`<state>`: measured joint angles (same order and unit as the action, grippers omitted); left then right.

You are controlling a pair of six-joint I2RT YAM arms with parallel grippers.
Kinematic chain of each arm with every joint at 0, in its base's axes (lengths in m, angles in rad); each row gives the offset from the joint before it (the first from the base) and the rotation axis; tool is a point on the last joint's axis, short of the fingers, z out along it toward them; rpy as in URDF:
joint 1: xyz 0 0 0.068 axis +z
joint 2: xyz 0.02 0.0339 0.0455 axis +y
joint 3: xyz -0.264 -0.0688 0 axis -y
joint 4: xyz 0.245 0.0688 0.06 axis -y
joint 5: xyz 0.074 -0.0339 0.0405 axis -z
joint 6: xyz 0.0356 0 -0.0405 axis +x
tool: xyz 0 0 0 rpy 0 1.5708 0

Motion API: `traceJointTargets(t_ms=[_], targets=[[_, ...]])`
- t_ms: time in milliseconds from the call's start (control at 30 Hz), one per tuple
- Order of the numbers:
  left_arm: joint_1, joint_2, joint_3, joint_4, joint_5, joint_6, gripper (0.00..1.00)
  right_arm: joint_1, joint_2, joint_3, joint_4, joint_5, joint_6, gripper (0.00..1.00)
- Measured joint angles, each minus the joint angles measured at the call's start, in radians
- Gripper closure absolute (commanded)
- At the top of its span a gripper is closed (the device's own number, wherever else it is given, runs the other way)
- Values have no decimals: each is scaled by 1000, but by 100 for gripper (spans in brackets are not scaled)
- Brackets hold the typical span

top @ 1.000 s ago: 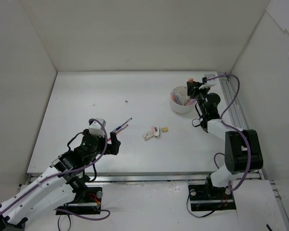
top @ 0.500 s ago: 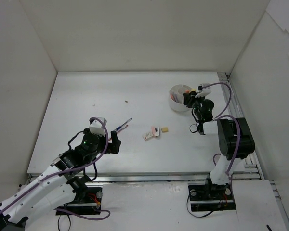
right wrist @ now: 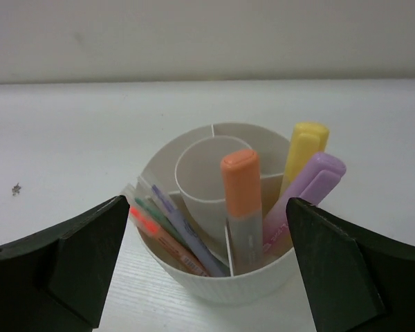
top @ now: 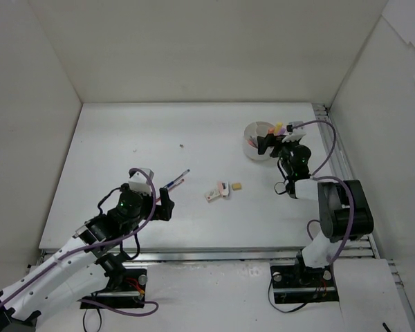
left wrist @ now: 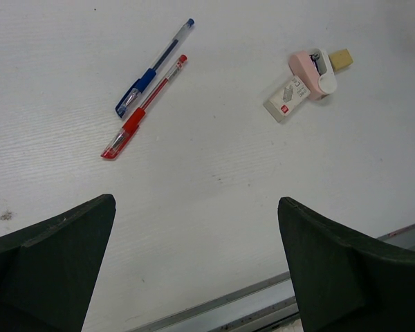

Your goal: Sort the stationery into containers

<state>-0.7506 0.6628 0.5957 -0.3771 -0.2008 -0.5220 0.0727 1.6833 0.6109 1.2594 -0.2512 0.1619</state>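
left gripper (left wrist: 196,204): fingers (left wrist: 55,263) wide apart with nothing between them. It hangs over bare surface (left wrist: 214,180), at about 7 o'clock of the surface in the top view.
right gripper (right wrist: 207,203): fingers (right wrist: 353,263) wide apart, gripping nothing. It faces the cup from the cup's 5 o'clock side in the top view.
cup (right wrist: 214,287): white, round and upright, at about 2 o'clock of the surface. It has an inner ring, with divider walls splitting the outer ring into slots.
orange marker (right wrist: 241,197): stands cap up in the outer slot nearest my right wrist camera, at 6 o'clock of the cup in that view.
yellow marker (right wrist: 303,152): in the outer ring at about 3 o'clock, cap up.
purple marker (right wrist: 311,187): just beside the yellow one at about 4 o'clock, leaning outward over the rim.
thin pens (right wrist: 169,232): a bundle in the 8 o'clock slot, tilted. I cannot tell how many.
blue pen (left wrist: 154,68): flat on the surface outside the cup, at 11 o'clock from my left gripper, running toward 1 o'clock.
red pen (left wrist: 144,107): just beside the blue pen and nearly parallel to it.
white eraser (left wrist: 287,100): at 1 o'clock from my left gripper, touching the pink-and-white piece (left wrist: 315,67).
tan block (left wrist: 341,59): just beside that piece on its far side.
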Motion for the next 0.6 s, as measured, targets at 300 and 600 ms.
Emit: traceJointTargets(t_ms=[300,600], targets=[[0,-33,1,8,20,13,0,40,-309,-1,-34,37,-91,2],[9,43,33,-31,-23,-46,0,234,-442,242,-597,204,-243,2]])
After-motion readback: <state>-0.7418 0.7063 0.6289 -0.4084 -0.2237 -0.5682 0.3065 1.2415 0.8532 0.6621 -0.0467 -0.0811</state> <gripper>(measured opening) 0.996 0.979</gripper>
